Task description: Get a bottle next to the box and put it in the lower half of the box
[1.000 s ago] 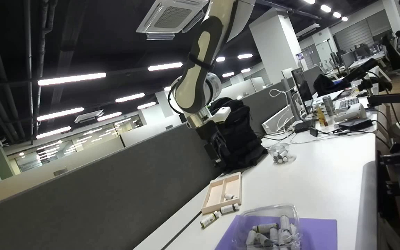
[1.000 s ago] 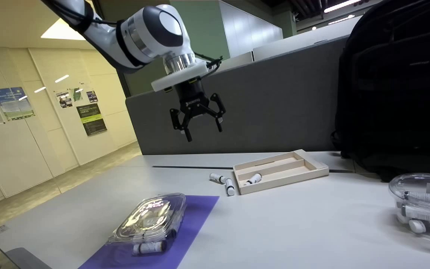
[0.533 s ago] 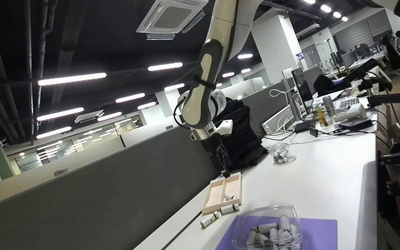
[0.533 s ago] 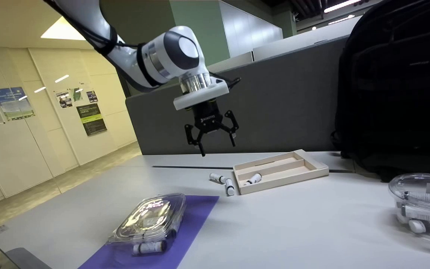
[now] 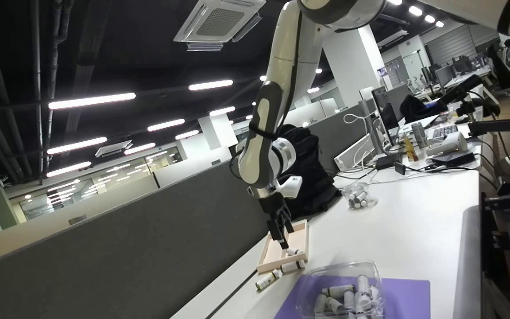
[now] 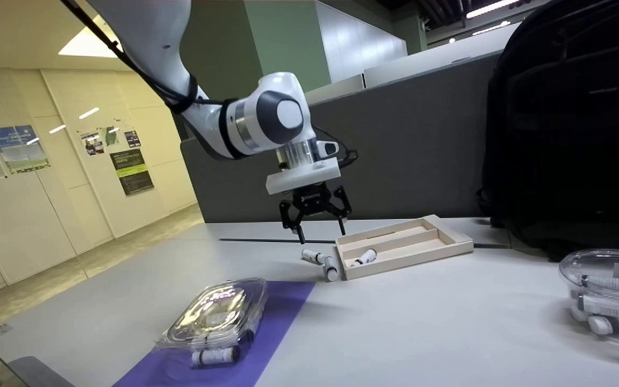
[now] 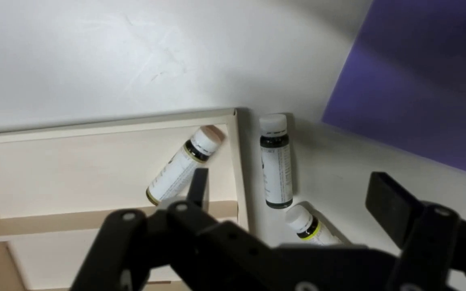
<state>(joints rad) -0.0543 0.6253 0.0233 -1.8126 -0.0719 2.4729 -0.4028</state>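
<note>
The box (image 7: 239,169) is a low, light wooden tray with a divider; it shows in both exterior views (image 6: 411,262) (image 5: 304,241). A white-labelled bottle (image 7: 176,173) lies slantwise in one compartment. A second bottle (image 7: 276,173) lies on the table beside the box's end wall, apart from it; it also shows in an exterior view (image 6: 331,270). A third bottle (image 7: 318,234) with a yellow ring lies close to it, partly hidden by the gripper. My gripper (image 7: 289,180) is open and empty above these two bottles, one finger over the box, as an exterior view (image 6: 322,237) shows.
A purple sheet (image 6: 288,309) lies on the table with a clear plastic container (image 6: 218,317) of bottles on it. A round clear tub (image 6: 605,306) of bottles stands farther off. A black backpack (image 6: 567,134) and a grey partition (image 6: 411,156) stand behind the box.
My gripper has moved down towards the table, coming over the bottles beside the box. It has stayed open. The box and bottles have not moved.
</note>
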